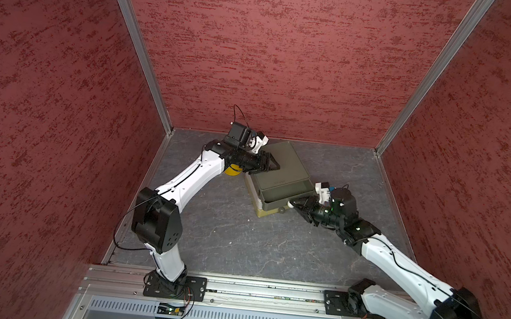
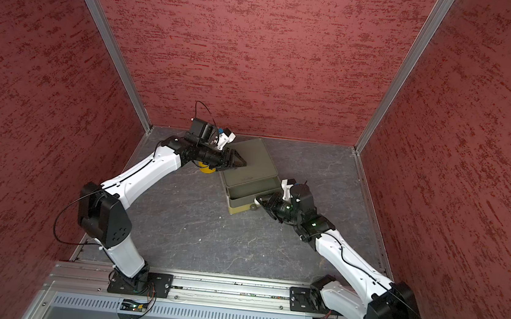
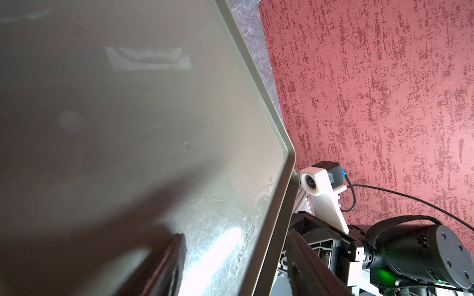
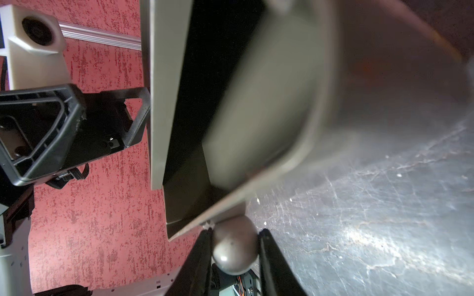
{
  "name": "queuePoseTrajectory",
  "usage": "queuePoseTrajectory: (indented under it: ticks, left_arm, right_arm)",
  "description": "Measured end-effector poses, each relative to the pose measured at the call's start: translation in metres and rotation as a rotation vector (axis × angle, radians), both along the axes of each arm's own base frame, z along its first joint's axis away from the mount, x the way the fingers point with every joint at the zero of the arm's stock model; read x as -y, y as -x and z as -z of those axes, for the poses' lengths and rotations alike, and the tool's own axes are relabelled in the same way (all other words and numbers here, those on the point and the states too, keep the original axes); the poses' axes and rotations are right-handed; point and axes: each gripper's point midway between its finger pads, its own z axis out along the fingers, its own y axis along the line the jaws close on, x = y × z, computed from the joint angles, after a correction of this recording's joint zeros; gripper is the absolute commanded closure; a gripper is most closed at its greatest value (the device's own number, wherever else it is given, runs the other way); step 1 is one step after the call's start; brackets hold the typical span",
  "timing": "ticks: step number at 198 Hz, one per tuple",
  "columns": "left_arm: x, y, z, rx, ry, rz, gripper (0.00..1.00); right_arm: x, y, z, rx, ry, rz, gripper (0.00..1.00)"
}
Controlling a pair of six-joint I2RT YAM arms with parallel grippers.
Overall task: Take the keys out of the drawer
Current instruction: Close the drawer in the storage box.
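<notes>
grey table [image 1: 224, 234] bears drawer unit [image 1: 279, 164], yellow object [image 1: 232, 171].

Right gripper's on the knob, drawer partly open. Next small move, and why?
Probably pull the knob a bit farther toward the robot. The right gripper is shut on it, the drawer is only partly out with no keys showing, and the left gripper rests open on the box top, likely steadying it.

Cabinet top [image 1: 282, 164] overhangs most of the drawer [image 1: 270, 205].
</notes>
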Motion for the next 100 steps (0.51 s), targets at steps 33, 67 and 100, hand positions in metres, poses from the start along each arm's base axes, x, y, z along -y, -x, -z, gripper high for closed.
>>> queuePoseTrajectory:
  ticks: [33,67,100]
  left_arm:
    - [0.0,0.0,0.0,0.002,0.002,0.001,0.34]
    - [0.0,0.0,0.0,0.007,0.002,0.002,0.34]
    - [-0.001,0.002,0.0,0.01,0.001,0.003,0.34]
  right_arm:
    - [-0.001,-0.009,-0.001,0.006,0.009,0.003,0.69]
    - [-0.003,-0.017,-0.001,0.007,0.015,0.0,0.69]
    - [-0.005,-0.023,-0.001,0.007,0.014,-0.012,0.69]
